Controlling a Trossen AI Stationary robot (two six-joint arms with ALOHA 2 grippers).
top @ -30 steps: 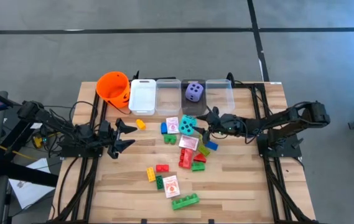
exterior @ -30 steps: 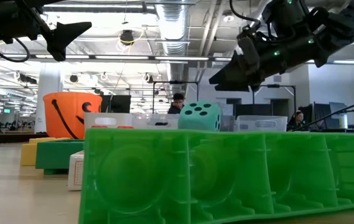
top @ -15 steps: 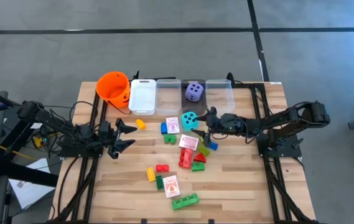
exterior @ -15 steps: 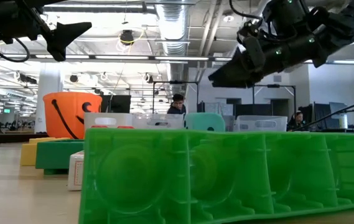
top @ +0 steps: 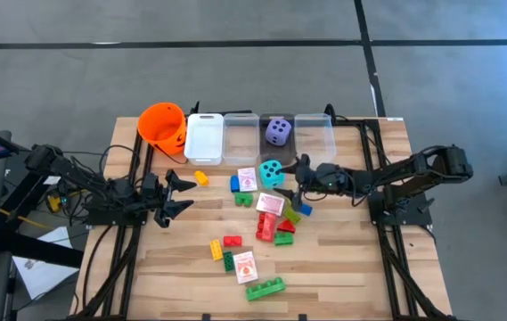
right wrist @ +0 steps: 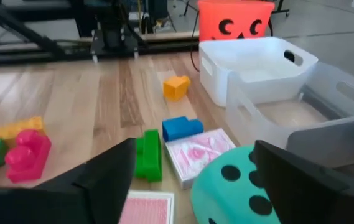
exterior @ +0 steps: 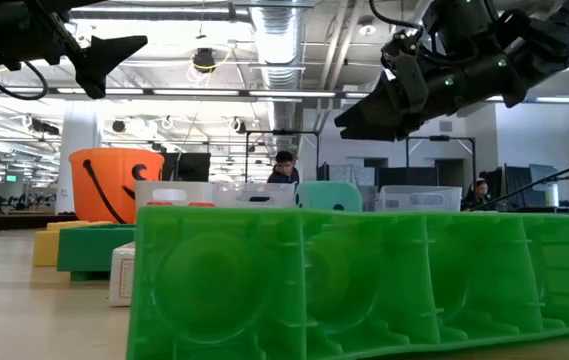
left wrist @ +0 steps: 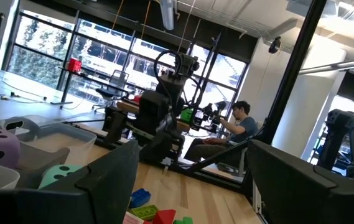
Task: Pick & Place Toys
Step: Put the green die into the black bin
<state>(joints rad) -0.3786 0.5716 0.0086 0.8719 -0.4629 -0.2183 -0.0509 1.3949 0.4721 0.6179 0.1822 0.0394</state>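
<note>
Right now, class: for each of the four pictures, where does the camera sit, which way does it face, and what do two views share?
High view: above, facing down at a slant onto the wooden table; both dark arms show.
Low view: at tabletop height, facing the room behind a big green plastic brick; both arms hang overhead.
Left wrist view: rides the left pincer, open, facing the right arm.
Right wrist view: rides the right pincer, open over the teal soft die.
Shared: the teal soft die and the orange plastic bucket also show from above.

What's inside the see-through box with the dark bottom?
A purple soft die with dark dots sits alone inside that clear plastic bin. The die covers the floor right beneath it, so anything there stays hidden.
</note>
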